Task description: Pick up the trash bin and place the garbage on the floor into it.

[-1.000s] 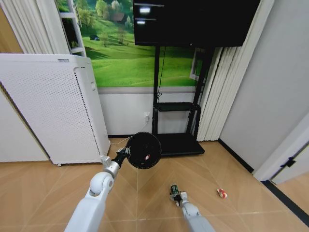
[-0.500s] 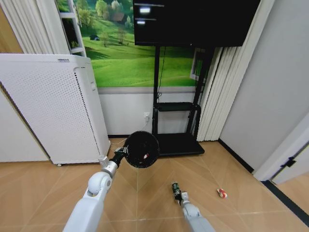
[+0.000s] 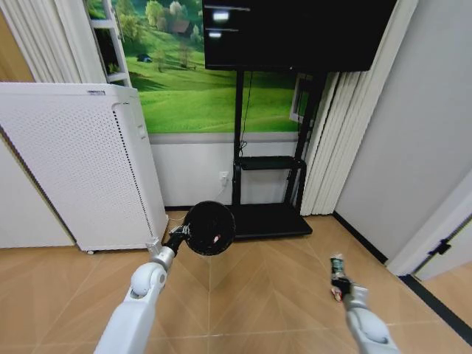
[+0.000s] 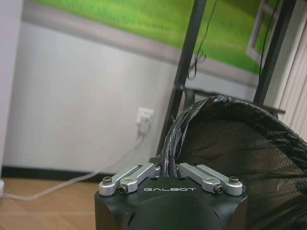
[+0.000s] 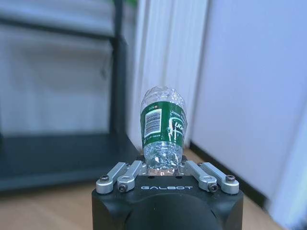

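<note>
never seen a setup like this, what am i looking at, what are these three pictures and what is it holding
This is a wheeled robot with two arms, each ending in a gripper. The wide picture comes from a camera on its head, looking down at the wooden floor of a room. The other two come from cameras on its wrists, so each shows a gripper close up.

The left gripper is clamped on the rim of the trash bin, a small black mesh basket with a bag liner, held off the floor with its opening facing the head camera. Something red and white lies inside it.

The right gripper is shut on a crushed plastic bottle with a green label.

A small red-and-white wrapper lies on the floor beside the right gripper.
</note>
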`<state>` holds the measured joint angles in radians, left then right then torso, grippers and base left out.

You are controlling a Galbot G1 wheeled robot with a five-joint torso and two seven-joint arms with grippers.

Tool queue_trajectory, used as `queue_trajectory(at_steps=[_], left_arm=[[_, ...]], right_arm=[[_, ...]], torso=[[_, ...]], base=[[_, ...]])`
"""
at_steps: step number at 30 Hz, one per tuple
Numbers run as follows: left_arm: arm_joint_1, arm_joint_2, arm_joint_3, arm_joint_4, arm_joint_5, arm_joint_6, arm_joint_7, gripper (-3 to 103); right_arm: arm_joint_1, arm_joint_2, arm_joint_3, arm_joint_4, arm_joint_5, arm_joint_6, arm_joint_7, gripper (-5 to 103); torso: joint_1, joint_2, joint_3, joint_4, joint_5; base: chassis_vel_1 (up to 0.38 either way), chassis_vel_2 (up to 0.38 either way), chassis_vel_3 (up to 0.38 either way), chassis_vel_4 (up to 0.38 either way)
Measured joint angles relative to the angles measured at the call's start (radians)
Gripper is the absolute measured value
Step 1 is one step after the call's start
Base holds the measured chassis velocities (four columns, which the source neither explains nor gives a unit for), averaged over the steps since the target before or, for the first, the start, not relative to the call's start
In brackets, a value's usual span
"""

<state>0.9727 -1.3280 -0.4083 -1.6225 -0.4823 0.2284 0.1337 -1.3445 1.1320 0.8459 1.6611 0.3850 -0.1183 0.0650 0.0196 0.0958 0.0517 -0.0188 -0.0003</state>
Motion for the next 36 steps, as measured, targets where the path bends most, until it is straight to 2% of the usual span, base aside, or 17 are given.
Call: queue_trajectory(at_steps=[1,2,4,5,7,8,11,13,18,20,30,31,32,36], left_arm=[[-0.02,-0.017,0.024,0.043,0.011,-0.007,0.003,3],[-0.02,-0.017,0.024,0.043,0.011,-0.007,0.003,3],[-0.07,-0.054,0.083,0.136,0.039,-0.026,0.01,3],[-0.07,-0.054,0.083,0.136,0.039,-0.026,0.01,3],[-0.121,-0.093,0.145,0.207,0.045,-0.032,0.013,3],[-0.121,-0.093,0.145,0.207,0.045,-0.032,0.013,3],[-0.195,-0.155,0.229,0.304,0.027,-0.032,0.013,3],[-0.216,-0.176,0.261,0.336,0.018,-0.031,0.013,3],[-0.248,-0.23,0.324,0.421,0.011,-0.034,0.013,3],[-0.255,-0.27,0.36,0.459,0.03,-0.05,0.018,3],[-0.23,-0.276,0.381,0.425,0.047,-0.056,0.017,3],[-0.229,-0.273,0.378,0.419,0.047,-0.055,0.016,3],[-0.229,-0.273,0.378,0.419,0.047,-0.055,0.016,3],[-0.228,-0.269,0.372,0.403,0.047,-0.049,0.015,3]], right_arm=[[-0.017,0.006,0.001,0.089,0.016,-0.023,0.0,25],[-0.017,0.006,0.001,0.089,0.016,-0.023,0.0,25],[-0.023,0.039,-0.028,0.225,0.031,-0.076,0.007,25],[-0.023,0.039,-0.028,0.225,0.031,-0.076,0.007,25],[-0.019,0.052,-0.085,0.341,0.054,-0.126,0.015,25],[-0.019,0.052,-0.085,0.341,0.054,-0.126,0.015,25],[-0.004,0.027,-0.17,0.475,0.115,-0.21,0.014,25],[0.007,0.013,-0.198,0.495,0.126,-0.229,0.014,25],[0.037,-0.03,-0.276,0.498,0.128,-0.247,0.01,25],[0.057,-0.059,-0.343,0.479,0.122,-0.248,0.017,25],[0.099,-0.019,-0.477,0.391,0.059,-0.243,0.039,22],[0.105,-0.013,-0.483,0.376,0.053,-0.242,0.04,27],[0.105,-0.013,-0.483,0.376,0.053,-0.242,0.04,27],[0.123,-0.011,-0.481,0.356,0.051,-0.242,0.04,49]], torso=[[0.0,0.0,0.0,0.0002,-0.0001],[0.0,0.0,0.0,0.0002,-0.0001],[0.0,0.0,0.0,0.0003,0.0005],[0.0,0.0,0.0,0.0003,0.0005],[0.0,0.0,0.0,0.0005,0.0004],[0.0,0.0,0.0,0.0005,0.0004],[0.0,0.0,0.0,0.0,0.0003],[0.0,0.0,0.0,-0.0002,0.0003],[0.0,0.0,0.0,0.0001,0.0007],[0.0,0.0,0.0,0.0,0.0006],[0.0,0.0,0.0,0.0003,0.0004],[0.0,0.0,0.0,0.0003,0.0005],[0.0,0.0,0.0,0.0003,0.0005],[0.0,0.0,0.0,0.0002,0.0004]], base=[[0.0,0.0,0.0,0.0],[0.0,0.0,0.0,0.0],[0.0,0.0,0.0,0.0],[0.0,0.0,0.0,0.0],[0.0,0.0,0.0,0.0],[0.0,0.0,0.0,0.0],[0.0,0.0,0.0,0.0],[0.0,0.0,0.0,0.0],[0.0,0.0,0.0,0.0],[0.0,0.0,0.0,0.0],[0.0,0.0,0.0,0.0],[0.0,0.0,0.0,0.0],[0.0,0.0,0.0,0.0],[0.0,0.0,0.0,0.0]])
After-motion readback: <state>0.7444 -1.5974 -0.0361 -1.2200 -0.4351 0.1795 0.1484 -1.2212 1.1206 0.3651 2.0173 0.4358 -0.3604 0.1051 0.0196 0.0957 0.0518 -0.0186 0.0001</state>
